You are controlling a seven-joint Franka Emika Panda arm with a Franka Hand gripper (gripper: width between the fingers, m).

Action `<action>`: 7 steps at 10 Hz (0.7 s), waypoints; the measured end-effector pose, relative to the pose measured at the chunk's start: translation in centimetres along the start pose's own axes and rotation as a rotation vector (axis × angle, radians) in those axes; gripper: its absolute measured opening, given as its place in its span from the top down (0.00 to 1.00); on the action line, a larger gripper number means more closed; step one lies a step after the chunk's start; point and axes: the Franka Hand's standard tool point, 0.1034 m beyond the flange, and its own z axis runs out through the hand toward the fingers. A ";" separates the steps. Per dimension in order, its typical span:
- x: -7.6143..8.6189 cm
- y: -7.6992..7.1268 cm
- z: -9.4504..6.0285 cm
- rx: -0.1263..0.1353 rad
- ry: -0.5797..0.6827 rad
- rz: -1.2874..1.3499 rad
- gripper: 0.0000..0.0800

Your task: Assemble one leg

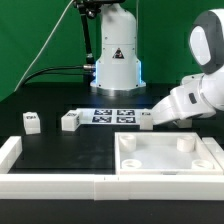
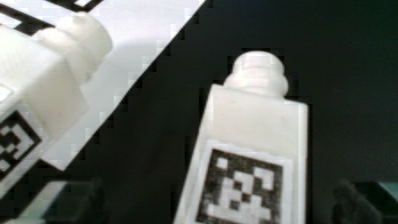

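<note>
In the wrist view one leg lies on the black table, a white block with a tag on its face and a threaded peg at its far end. My gripper is open and straddles it. The dark fingers stand on either side with a gap to the leg. In the exterior view the gripper is low at the far edge of the large white panel, over that leg. Two more legs lie at the exterior view's left.
Another leg lies close beside the leg in the wrist view. The marker board lies in front of the robot base. A white rail runs along the front and left of the table.
</note>
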 end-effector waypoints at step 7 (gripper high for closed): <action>0.0 0.0 0.0 0.000 -0.001 0.000 0.64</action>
